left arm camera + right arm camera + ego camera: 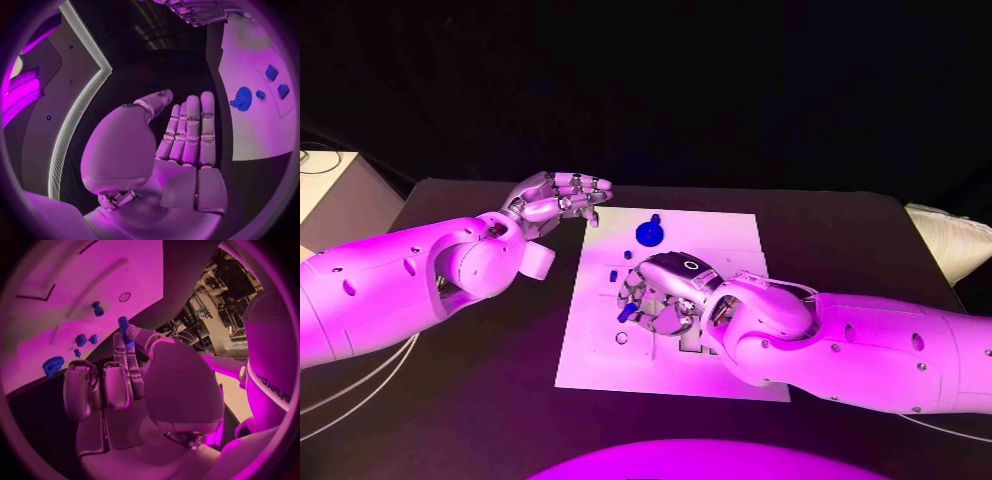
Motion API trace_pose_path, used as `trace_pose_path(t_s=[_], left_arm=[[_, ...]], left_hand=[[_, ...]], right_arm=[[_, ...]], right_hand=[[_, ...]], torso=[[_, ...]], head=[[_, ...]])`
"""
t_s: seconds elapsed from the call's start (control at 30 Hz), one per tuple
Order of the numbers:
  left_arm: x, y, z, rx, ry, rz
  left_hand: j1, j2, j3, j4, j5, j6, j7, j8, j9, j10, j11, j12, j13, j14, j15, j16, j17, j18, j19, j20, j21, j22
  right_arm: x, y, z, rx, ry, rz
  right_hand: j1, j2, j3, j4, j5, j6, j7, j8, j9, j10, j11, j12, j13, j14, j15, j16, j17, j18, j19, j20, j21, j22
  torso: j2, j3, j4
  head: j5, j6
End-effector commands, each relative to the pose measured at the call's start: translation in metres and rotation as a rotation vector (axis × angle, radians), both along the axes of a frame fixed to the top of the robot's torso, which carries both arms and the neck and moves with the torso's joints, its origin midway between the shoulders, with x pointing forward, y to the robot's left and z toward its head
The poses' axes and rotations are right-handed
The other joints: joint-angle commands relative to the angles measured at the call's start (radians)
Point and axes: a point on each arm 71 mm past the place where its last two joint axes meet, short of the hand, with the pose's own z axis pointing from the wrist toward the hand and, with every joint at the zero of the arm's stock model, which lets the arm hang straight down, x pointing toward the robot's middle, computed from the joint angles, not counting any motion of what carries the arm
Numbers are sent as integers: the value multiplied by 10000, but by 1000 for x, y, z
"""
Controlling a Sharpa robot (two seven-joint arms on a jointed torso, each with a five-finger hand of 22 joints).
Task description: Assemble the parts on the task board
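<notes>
The white task board [733, 235] lies in the middle of the black table. My right hand [668, 290] hovers well above the board's centre and pinches a small blue part [123, 327] between thumb and finger. A round blue part [649, 232] lies near the board's far edge, and small blue parts [612, 274] lie by the right hand's fingers. The right wrist view shows a blue peg [97, 308] standing on the board and a pair of blue blocks [81, 340]. My left hand [560, 200] hangs off the board's far left corner, part open and empty, with its fingers [190, 130] loosely bent.
A round hole [622, 338] and other cut-outs mark the board's near left part. A white cabinet [329, 190] stands beyond the table's left edge, and a pale object [949, 240] sits at the right edge. Bare table [473, 400] surrounds the board.
</notes>
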Motion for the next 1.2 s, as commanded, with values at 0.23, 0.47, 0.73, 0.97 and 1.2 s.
trace_pose_path(t_s=[0.23, 0.47, 0.73, 0.97, 1.2], left_arm=[[-1, -5, 1, -185, 30, -234], [-1, -4, 1, -179, 34, -225], [-1, -4, 1, -172, 41, -219], [-1, -3, 1, -155, 53, -195], [-1, -2, 1, -138, 72, -181]], left_hand=[[58, 40, -51, 15, -61, 7, -4, 56, 1, -60, -7, 33, -12, -63, -31, 24, -9, 69, 50, 48, -64, -14], [58, 40, -51, 15, -61, 7, -4, 56, 1, -60, -7, 33, -12, -63, -31, 24, -9, 69, 50, 48, -64, -14], [58, 40, -51, 15, -61, 7, -4, 56, 1, -60, -7, 33, -12, -63, -31, 24, -9, 69, 50, 48, -64, -14], [58, 40, -51, 15, -61, 7, -4, 56, 1, -60, -7, 33, -12, -63, -31, 24, -9, 69, 50, 48, -64, -14], [58, 40, -51, 15, -61, 7, -4, 56, 1, -60, -7, 33, -12, -63, -31, 24, -9, 69, 50, 48, -64, -14]], right_arm=[[-8, 14, -20, -896, -18, 785], [-9, 15, -25, -1073, 51, 852], [-10, 13, -26, -1182, 78, 869], [-11, 11, -27, -1296, 17, 850], [-10, 8, -27, -1430, -121, 765]], right_hand=[[165, 238, 64, -18, 78, 60, -22, 207, 561, 384, -326, -52, 26, 180, -43, -2, -26, -83, 341, -73, -54, 1163], [157, 239, 68, -25, 80, 52, -18, 212, 572, 384, -322, -61, 31, 177, -40, -7, -38, -84, 341, -73, -51, 1166], [150, 237, 74, -37, 90, 43, -15, 220, 587, 386, -319, -72, 37, 178, -38, -5, -37, -83, 339, -71, -55, 1164], [150, 237, 74, -37, 90, 43, -15, 220, 587, 386, -319, -72, 37, 178, -38, -5, -37, -83, 339, -71, -55, 1164], [150, 237, 74, -37, 90, 43, -15, 220, 587, 386, -319, -72, 37, 178, -38, -5, -37, -83, 339, -71, -55, 1164]], torso=[[11, 11, -4], [8, 17, -18], [11, 11, -20], [4, 12, -8], [1, 9, -20]], head=[[132, -92], [173, -140], [177, -188], [170, -208], [167, -203]])
